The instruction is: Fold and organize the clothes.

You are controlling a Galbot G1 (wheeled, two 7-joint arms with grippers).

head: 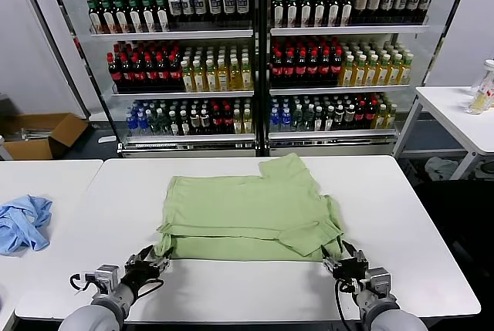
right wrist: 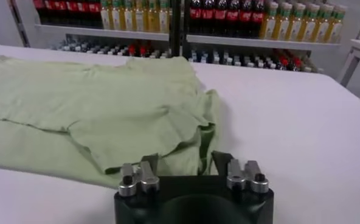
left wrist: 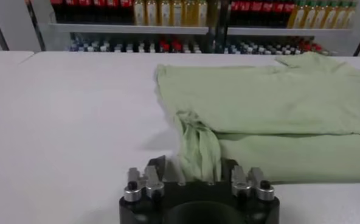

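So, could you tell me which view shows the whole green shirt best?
The head view: the whole polo shirt lies partly folded on the white table. The left wrist view shows only one near corner, the right wrist view the other.

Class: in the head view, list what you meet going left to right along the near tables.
Blue garment → left gripper → green shirt → right gripper.

Head looks down; both wrists skim low toward the shirt (head: 247,215).
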